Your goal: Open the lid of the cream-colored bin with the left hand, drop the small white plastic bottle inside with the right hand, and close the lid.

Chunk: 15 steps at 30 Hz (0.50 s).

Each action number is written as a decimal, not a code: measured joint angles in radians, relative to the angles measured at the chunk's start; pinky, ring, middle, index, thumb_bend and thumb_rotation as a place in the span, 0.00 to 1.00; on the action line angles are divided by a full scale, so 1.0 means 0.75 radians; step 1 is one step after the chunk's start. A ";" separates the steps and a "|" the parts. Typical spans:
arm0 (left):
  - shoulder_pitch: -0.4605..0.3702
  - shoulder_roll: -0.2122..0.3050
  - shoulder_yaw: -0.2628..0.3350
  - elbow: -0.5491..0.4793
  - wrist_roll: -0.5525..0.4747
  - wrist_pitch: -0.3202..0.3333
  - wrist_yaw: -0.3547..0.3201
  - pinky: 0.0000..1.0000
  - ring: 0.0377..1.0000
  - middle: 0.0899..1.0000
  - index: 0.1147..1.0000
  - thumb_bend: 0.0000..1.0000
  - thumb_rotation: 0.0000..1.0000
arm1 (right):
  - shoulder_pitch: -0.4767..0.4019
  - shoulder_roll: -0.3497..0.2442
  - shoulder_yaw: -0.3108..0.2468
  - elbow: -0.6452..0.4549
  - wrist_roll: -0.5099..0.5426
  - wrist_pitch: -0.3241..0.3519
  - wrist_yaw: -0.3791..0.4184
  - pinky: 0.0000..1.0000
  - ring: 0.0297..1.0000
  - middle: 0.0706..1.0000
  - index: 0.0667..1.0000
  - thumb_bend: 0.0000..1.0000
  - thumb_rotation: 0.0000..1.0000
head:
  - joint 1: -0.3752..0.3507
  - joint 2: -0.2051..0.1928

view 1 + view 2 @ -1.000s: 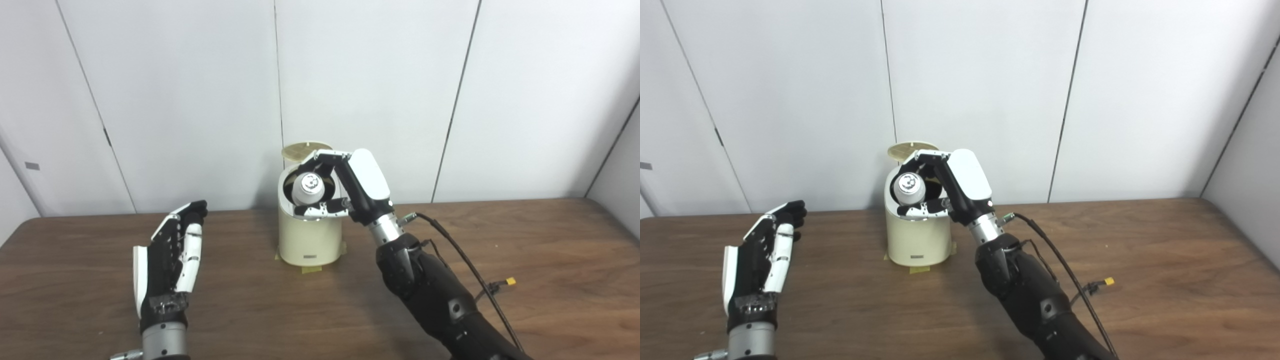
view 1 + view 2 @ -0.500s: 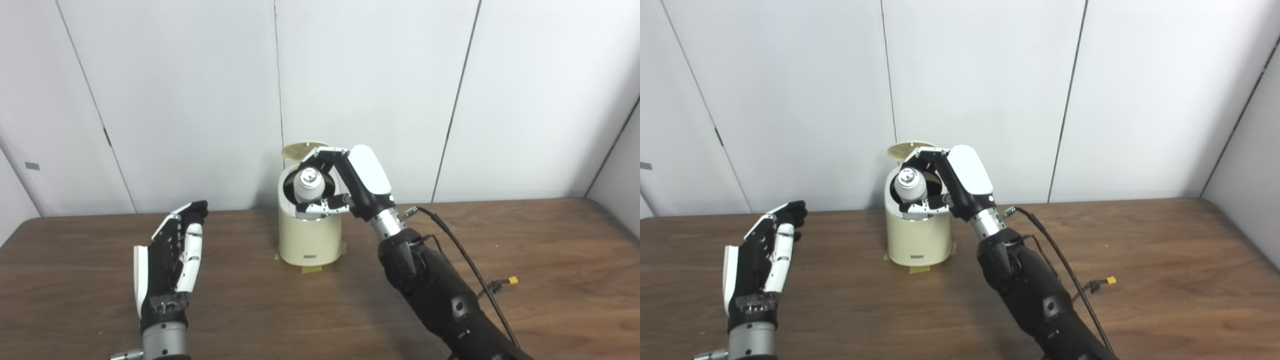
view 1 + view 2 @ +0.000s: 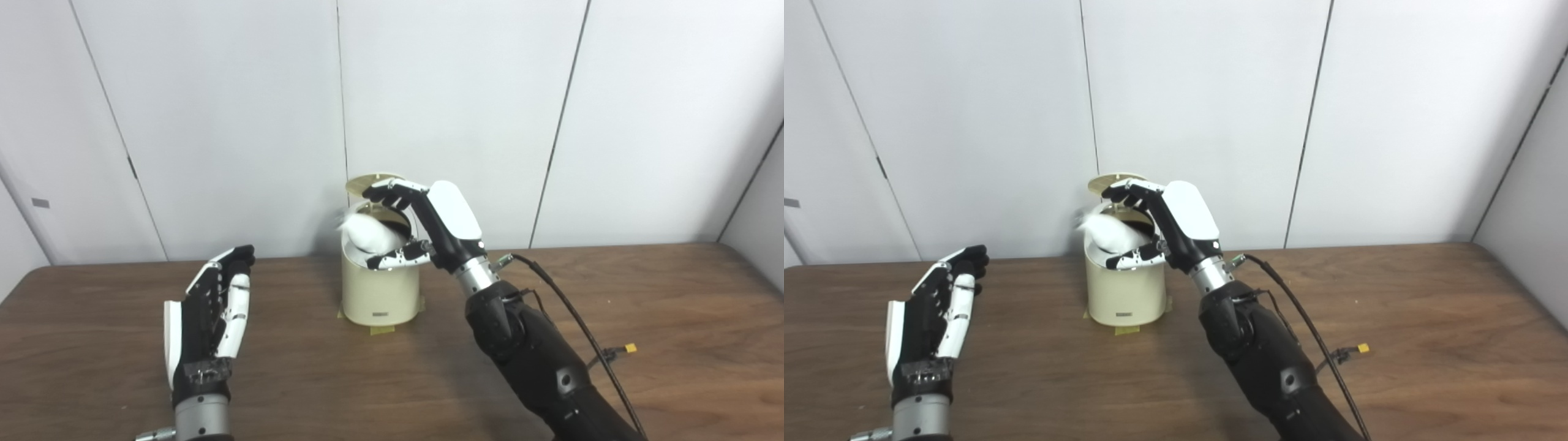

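My right hand [image 3: 429, 223] was partly open above the mouth of the one cream bin [image 3: 380, 294], fingers curled and gripping nothing, because the single white bottle [image 3: 367, 234], blurred and tilted, lay across the bin's left rim, apparently tipping in. The bin's one lid [image 3: 370, 182] stood raised at the far side, leaving the mouth clear for the drop. My left hand [image 3: 208, 318] waited open and empty over the table [image 3: 674, 318], well to the bin's left, presumably ready for closing the lid.
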 measured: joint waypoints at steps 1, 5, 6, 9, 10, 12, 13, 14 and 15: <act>0.000 0.000 0.000 0.000 0.000 0.000 0.000 0.75 0.76 0.73 0.73 0.31 0.77 | 0.002 0.000 -0.002 0.000 0.001 0.000 0.001 0.56 0.62 0.63 0.65 0.98 0.13 | -0.002 0.000; 0.000 0.000 0.000 0.000 0.002 0.000 0.000 0.76 0.77 0.72 0.72 0.30 0.77 | 0.011 0.000 -0.009 -0.002 0.003 0.000 0.005 0.55 0.62 0.63 0.65 0.98 0.12 | 0.000 0.002; 0.000 0.001 0.000 0.000 0.003 0.000 0.000 0.76 0.77 0.72 0.72 0.30 0.77 | 0.012 0.000 -0.010 -0.002 0.003 0.000 0.005 0.55 0.62 0.63 0.65 0.98 0.12 | 0.000 0.002; 0.000 0.001 0.000 0.000 0.006 0.000 0.000 0.75 0.77 0.73 0.72 0.31 0.77 | 0.012 0.000 -0.015 -0.002 0.003 0.000 0.004 0.55 0.61 0.63 0.65 0.98 0.12 | -0.002 0.000; 0.000 0.001 0.000 0.000 0.006 0.000 0.000 0.75 0.77 0.73 0.73 0.32 0.77 | 0.013 0.000 -0.016 -0.002 0.003 0.000 0.004 0.55 0.61 0.63 0.64 0.97 0.13 | -0.002 0.000; 0.000 0.001 0.000 0.000 0.006 0.000 0.000 0.75 0.77 0.73 0.73 0.31 0.77 | 0.012 0.000 -0.017 -0.002 0.003 -0.001 0.004 0.55 0.61 0.63 0.64 0.97 0.12 | -0.002 0.000; 0.000 0.001 0.000 0.000 0.006 0.000 -0.001 0.75 0.77 0.73 0.73 0.31 0.77 | 0.012 0.001 -0.018 -0.002 0.003 -0.001 0.004 0.55 0.61 0.63 0.64 0.97 0.12 | -0.002 0.000; 0.000 0.001 0.000 0.000 0.005 0.000 -0.001 0.75 0.77 0.73 0.73 0.31 0.77 | 0.013 0.001 -0.020 -0.002 0.003 -0.001 0.004 0.55 0.61 0.62 0.64 0.97 0.13 | -0.002 -0.002; 0.000 0.001 0.001 0.000 0.003 0.000 0.000 0.75 0.77 0.73 0.73 0.31 0.76 | 0.013 0.002 -0.022 -0.002 0.003 -0.001 0.002 0.54 0.60 0.61 0.63 0.97 0.13 | -0.002 -0.002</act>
